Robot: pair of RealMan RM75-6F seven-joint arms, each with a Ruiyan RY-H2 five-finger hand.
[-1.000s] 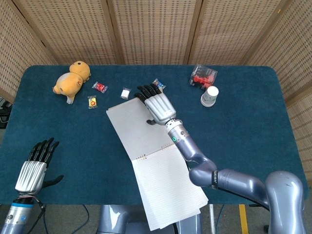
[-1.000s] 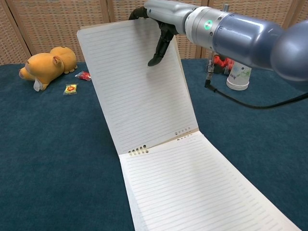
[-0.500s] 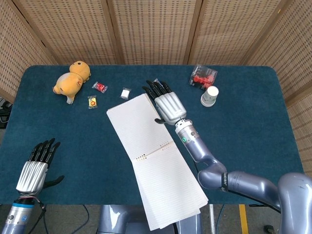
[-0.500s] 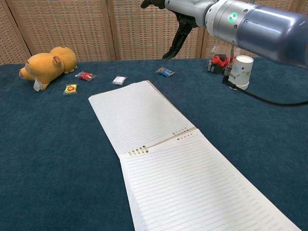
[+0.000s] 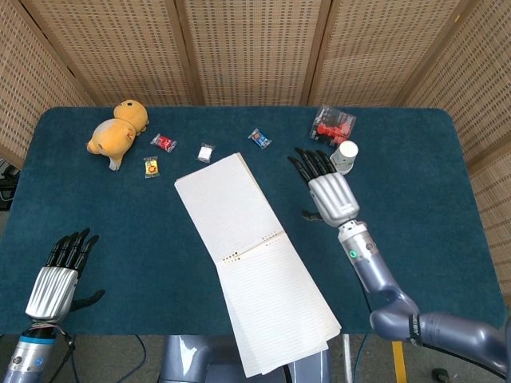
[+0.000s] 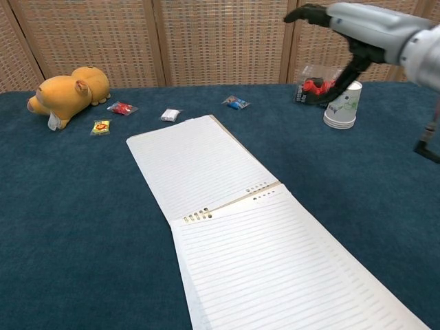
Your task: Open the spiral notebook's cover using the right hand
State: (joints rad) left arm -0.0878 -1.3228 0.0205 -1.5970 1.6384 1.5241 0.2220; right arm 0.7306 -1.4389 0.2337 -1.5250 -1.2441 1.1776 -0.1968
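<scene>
Notebook (image 5: 254,255) lies open flat on the blue table (image 5: 415,215), centre of the head view, running from about 11 o'clock down to 5 o'clock; near end hangs past the table's front edge. Cover (image 5: 227,206) is flipped all the way over and lies flat at the far end, lined inner face up, spiral holes visible along the fold. Chest view: same, cover (image 6: 196,168) flat, lined page (image 6: 289,268) nearer the camera.

Right hand (image 5: 326,190) is at 3 o'clock from the cover, apart from it, back of hand up, fingers spread and pointing away toward 11 o'clock, holding nothing. In the chest view the right hand (image 6: 357,24) is raised above the table at upper right, in front of the paper cup (image 6: 342,106), thumb hanging down. Fingertips in the head view are near the cup (image 5: 343,157); cannot tell if they touch.

Left hand (image 5: 57,275) sits at the lower left over the table's front edge, fingers extended and slightly apart, empty, well apart from the notebook.

Other stuff along the far side: yellow plush toy (image 5: 117,133) at 10 o'clock, red candy (image 5: 163,142) and yellow-red candy (image 5: 151,166) just beside it, white candy (image 5: 206,152) near the cover's far corner, blue candy (image 5: 259,138) at 12 o'clock of the cover, clear bag with red toy (image 5: 332,125) just behind the cup.
</scene>
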